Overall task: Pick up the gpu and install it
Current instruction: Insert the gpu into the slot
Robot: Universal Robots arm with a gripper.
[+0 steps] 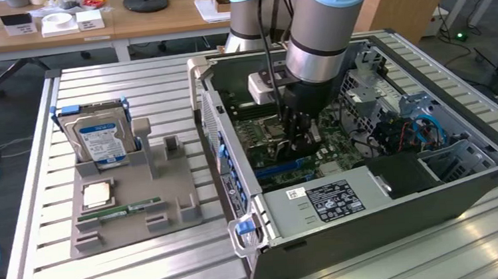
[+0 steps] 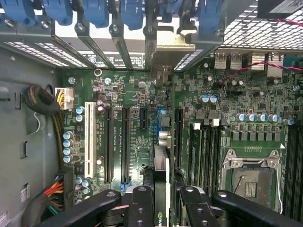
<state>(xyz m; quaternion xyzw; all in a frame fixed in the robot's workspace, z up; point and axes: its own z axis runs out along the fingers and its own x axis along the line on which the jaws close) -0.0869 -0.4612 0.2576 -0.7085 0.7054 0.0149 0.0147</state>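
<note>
Gpu (image 2: 162, 179) edge-on between pinching fingers (image 2: 141, 208) above motherboard (image 2: 128, 94); case (image 1: 371, 220) on slatted table (image 1: 152, 270), desks (image 1: 133, 22) behind.

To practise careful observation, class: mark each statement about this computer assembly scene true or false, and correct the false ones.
1. The tool grips the gpu edge-on over the motherboard. True.
2. The hard drive sits inside the computer case. False: it stands in the grey holder, at the exterior view's left of the case.
3. A RAM stick lies on the grey holder. True.
4. The computer case is closed. False: it is open, its motherboard exposed.
</note>
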